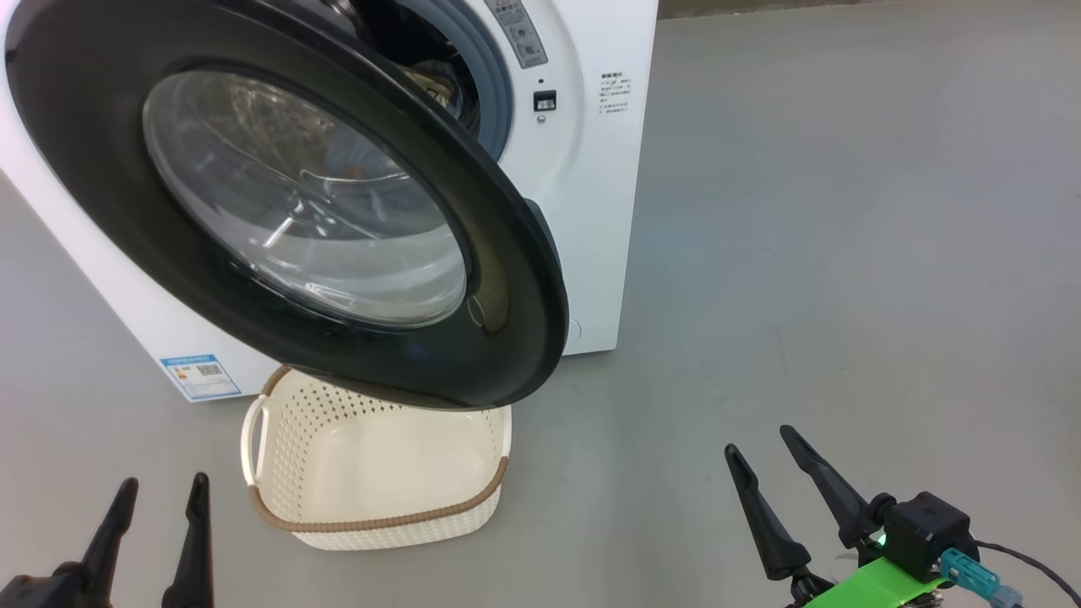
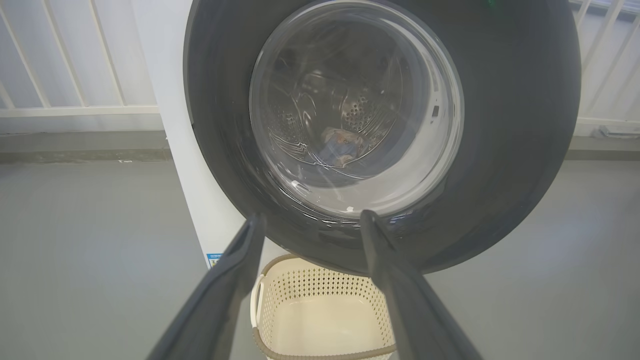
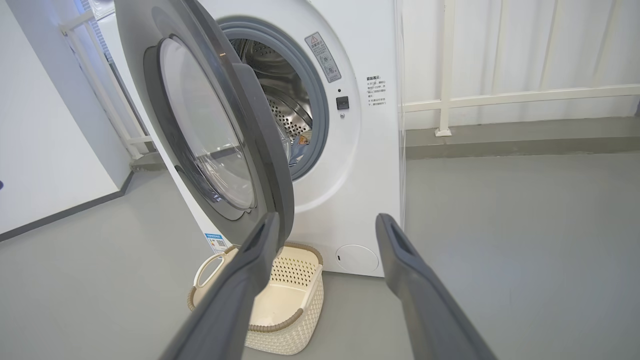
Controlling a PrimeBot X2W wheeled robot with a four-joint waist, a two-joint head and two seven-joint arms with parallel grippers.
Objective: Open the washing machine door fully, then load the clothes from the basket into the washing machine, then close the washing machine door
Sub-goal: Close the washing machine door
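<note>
Washing machine door (image 1: 304,203) stands ajar, swung out from the washing machine (image 1: 608,211) and overhanging the basket (image 1: 380,523), which sits on the floor (image 1: 844,253) just before the machine's front. Clothes (image 2: 342,145) lie inside the drum, seen through the door glass. Left tool (image 1: 165,480) and right tool (image 1: 757,439), fingers spread, hang low, apart from door and basket, gripping nothing.

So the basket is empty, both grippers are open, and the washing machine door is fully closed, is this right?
Not quite. The washing machine door is not closed: the right wrist view shows it swung open, away from the washing machine. The basket is empty, and the left gripper and right gripper are both open.
</note>
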